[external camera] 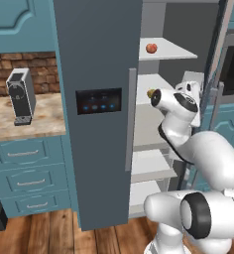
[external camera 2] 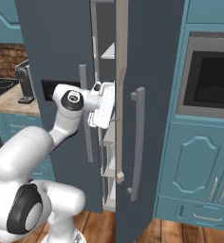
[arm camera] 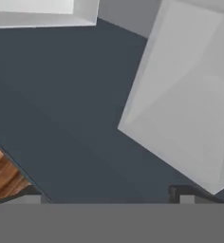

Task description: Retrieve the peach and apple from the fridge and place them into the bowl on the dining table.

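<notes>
1. Fingers of the gripper (arm camera: 109, 199) stand wide apart with nothing between them; their dark tips show at the bottom of the hand view, over the dark inner side of the fridge (external camera: 96, 64) and a white shelf (arm camera: 180, 109).
2. One round reddish fruit (external camera: 151, 48), peach or apple I cannot tell, lies near the front edge of the upper shelf (external camera: 173, 49). A small yellowish thing (external camera: 150, 93) shows at the edge of the next shelf down, half hidden behind the wrist; possibly the second fruit.
3. I judge the step in hand to be pushing the fridge door further open from its inner side, so the task is at its beginning.
4. To do it well, the hand should press against the door's inner side and swing it wide open.
5. Left base view shows the shelves and fruit; right base view shows instead the hand in the narrow gap between the two doors, and an oven (external camera 2: 211, 78) to the right.
</notes>
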Robot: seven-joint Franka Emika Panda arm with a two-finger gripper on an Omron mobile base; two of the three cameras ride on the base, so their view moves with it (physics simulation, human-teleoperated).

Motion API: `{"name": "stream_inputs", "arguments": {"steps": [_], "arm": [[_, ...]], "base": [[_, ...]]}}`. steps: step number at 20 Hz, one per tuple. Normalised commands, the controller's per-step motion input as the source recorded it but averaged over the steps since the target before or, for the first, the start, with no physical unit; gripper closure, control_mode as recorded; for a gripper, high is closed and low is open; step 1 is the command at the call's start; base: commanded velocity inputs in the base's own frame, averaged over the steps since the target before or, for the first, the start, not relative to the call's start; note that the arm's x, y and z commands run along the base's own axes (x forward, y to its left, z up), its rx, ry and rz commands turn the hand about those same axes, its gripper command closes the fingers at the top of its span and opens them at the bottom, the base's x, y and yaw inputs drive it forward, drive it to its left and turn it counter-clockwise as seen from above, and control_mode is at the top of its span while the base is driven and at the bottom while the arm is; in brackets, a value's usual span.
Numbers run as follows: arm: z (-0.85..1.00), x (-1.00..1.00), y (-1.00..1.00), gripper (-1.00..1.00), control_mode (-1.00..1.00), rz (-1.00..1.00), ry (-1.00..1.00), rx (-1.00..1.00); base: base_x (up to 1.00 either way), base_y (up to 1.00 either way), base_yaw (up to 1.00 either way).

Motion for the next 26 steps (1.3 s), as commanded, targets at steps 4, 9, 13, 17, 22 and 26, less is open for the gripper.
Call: {"name": "stream_inputs", "arguments": {"steps": [4, 9, 13, 17, 22, 26], "arm": [[-0.01, -0.56, -1.0, -1.0, -1.0, -0.11, 0.15, 0.0], [-0.01, -0.26, -1.0, -1.0, -1.0, -0.11, 0.14, 0.0], [-0.16, 0.03, -1.0, -1.0, -1.0, -0.06, 0.09, 0.03], [-0.01, -0.39, -0.45, -1.0, -1.0, 0.0, -0.07, 0.13], [0.14, -1.0, 0.48, -1.0, -1.0, 0.0, -0.49, 0.13], [0.06, -0.86, 0.84, -1.0, -1.0, -0.02, -0.64, 0.18]], "base": [[0.0, 0.0, 0.0], [0.0, 0.0, 0.0], [0.0, 0.0, 0.0], [0.0, 0.0, 0.0], [0.0, 0.0, 0.0], [0.0, 0.0, 0.0]]}}
